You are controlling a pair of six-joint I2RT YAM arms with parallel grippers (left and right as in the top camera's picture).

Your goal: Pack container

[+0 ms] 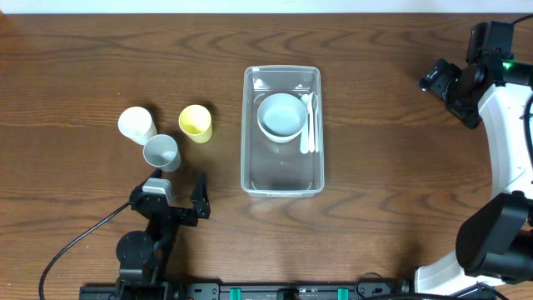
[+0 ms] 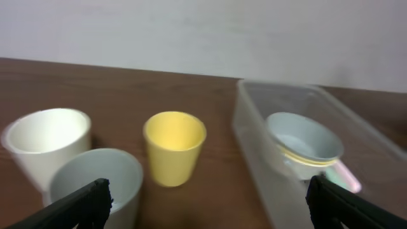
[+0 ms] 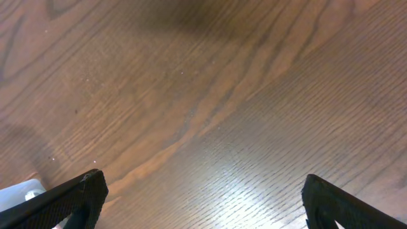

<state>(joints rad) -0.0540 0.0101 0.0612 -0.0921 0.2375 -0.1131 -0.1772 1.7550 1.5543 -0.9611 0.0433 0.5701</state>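
The clear plastic container [image 1: 282, 182] stands at the table's middle with a pale blue bowl [image 1: 281, 114] and white utensils [image 1: 309, 123] in its far half. It also shows in the left wrist view [image 2: 254, 140] with the bowl [image 2: 304, 141]. A white cup [image 1: 136, 125], a grey-blue cup [image 1: 161, 152] and a yellow cup [image 1: 196, 122] stand left of it. My left gripper [image 1: 177, 188] is open and empty, just near of the grey-blue cup [image 2: 95, 181]. My right gripper [image 1: 439, 79] is open and empty at the far right, over bare wood.
The yellow cup [image 2: 174, 145] and white cup [image 2: 48, 141] stand upright ahead of the left gripper. A white corner [image 3: 19, 191] shows at the right wrist view's lower left.
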